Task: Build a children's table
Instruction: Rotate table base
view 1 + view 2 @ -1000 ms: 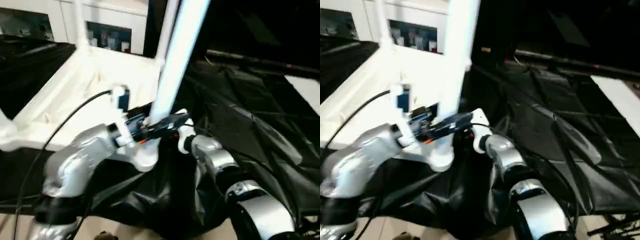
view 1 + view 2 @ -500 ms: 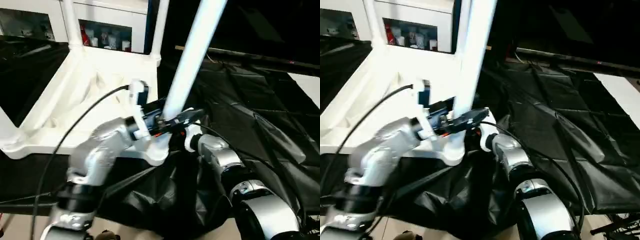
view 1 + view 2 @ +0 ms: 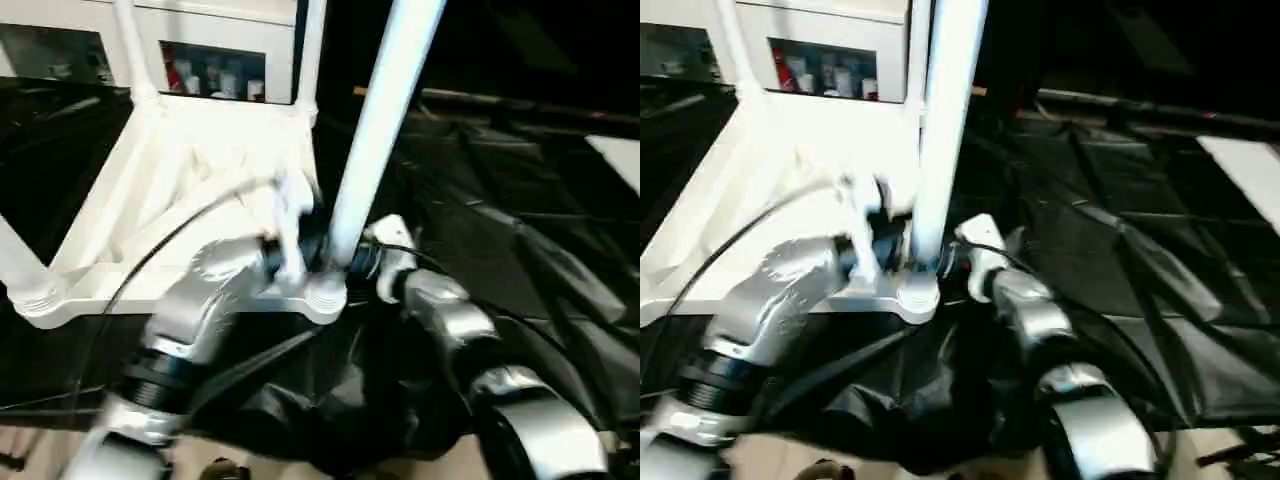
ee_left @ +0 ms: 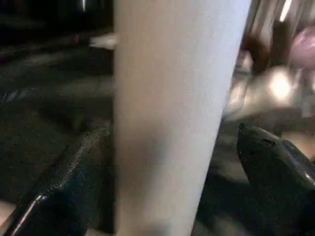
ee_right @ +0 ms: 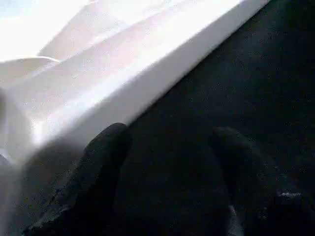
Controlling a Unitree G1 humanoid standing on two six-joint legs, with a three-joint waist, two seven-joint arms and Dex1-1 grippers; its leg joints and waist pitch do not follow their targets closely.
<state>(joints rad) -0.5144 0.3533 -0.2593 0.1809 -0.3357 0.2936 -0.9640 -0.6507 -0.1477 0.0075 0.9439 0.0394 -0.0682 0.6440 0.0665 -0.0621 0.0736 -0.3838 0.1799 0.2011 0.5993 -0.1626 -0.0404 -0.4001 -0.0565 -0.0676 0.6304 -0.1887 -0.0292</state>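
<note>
The white tabletop (image 3: 170, 170) lies underside up on black cloth. Thin white legs stand at its far corners (image 3: 128, 50) (image 3: 312, 50) and another at the near left corner (image 3: 15, 260). A thick white leg (image 3: 375, 120) rises, leaning right, from the near right corner socket (image 3: 325, 292). My left gripper (image 4: 172, 132) is open around this leg just above the socket, one black finger (image 4: 74, 187) on each side. My right gripper (image 5: 170, 135) is open and holds nothing. It hangs over the black cloth beside the tabletop's edge (image 5: 147, 78), right of the socket.
A white glass-door cabinet (image 3: 210, 70) stands behind the tabletop. Crumpled black cloth (image 3: 520, 220) covers the ground to the right and front. A black cable (image 3: 150, 260) arcs over my left forearm. Beige floor (image 3: 40, 450) shows at the near edge.
The whole view has shifted and blurred. My left wrist has turned beside the leg. The leg stays in the near right socket, and both grippers keep the same width.
</note>
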